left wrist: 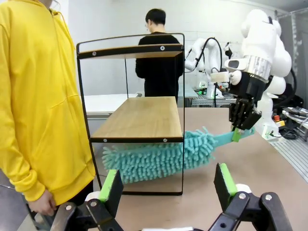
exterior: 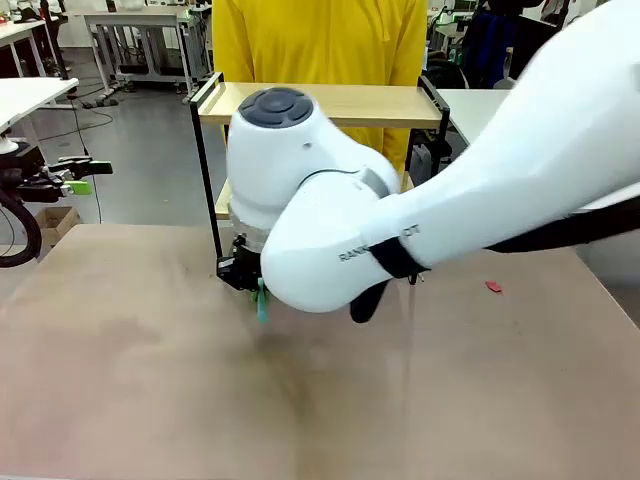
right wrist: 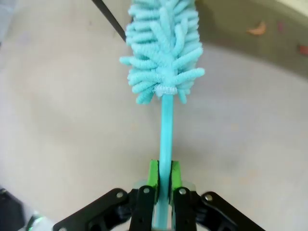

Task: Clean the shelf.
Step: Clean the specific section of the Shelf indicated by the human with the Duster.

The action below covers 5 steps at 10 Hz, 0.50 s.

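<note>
Tan tabletop (exterior: 130, 370), right gripper (right wrist: 163, 173) clamped on the duster (left wrist: 159, 156) handle, head poking twelve o'clock under the shelf (left wrist: 139, 118); left gripper (left wrist: 168, 179) gapes empty. Snagging the frame (left wrist: 183, 144) could tip it.

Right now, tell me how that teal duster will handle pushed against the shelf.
The duster likely flops and gives at its head: fuzzy strands splay loosely beneath the lower board of the shelf. The thin handle may flex under a push. Probably light, since the right gripper holds it out by the handle alone.
</note>
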Available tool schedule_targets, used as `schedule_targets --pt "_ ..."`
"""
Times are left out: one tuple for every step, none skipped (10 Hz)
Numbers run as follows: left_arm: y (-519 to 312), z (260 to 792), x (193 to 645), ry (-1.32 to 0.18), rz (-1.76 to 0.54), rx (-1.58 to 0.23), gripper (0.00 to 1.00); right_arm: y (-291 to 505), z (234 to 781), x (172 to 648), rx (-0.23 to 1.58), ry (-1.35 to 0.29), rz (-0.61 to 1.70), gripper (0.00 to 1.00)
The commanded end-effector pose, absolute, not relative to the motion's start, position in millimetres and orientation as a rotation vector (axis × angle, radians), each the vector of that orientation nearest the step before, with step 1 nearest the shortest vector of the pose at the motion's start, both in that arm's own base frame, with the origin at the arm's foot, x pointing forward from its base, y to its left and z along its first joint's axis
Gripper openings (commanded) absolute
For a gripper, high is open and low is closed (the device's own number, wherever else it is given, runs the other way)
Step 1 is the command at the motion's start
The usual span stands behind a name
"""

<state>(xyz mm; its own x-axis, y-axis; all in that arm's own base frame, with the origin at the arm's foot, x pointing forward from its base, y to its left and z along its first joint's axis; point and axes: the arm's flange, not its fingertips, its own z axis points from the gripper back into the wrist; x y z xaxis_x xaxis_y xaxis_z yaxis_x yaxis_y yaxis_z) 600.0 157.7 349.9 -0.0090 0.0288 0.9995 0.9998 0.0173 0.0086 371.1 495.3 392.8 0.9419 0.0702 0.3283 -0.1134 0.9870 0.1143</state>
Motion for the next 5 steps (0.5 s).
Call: schedule_targets --pt "158 353 598 -1.254 -1.195 -1.209 1.00 531 391 388 0.124 -0.356 0.040 0.13" --pt "158 353 598 -1.254 -1.195 -1.209 1.00 536 383 394 0.112 -0.351 0.037 0.13" --pt "158 353 598 -1.254 -1.195 -1.209 1.00 536 373 401 0.091 -0.341 0.030 0.13" --pt "158 353 598 -1.254 -1.195 -1.209 1.00 534 364 407 0.076 -0.317 0.015 0.13" --pt "158 353 598 -1.254 -1.195 -1.209 1.00 533 359 408 0.067 -0.295 0.015 0.13"
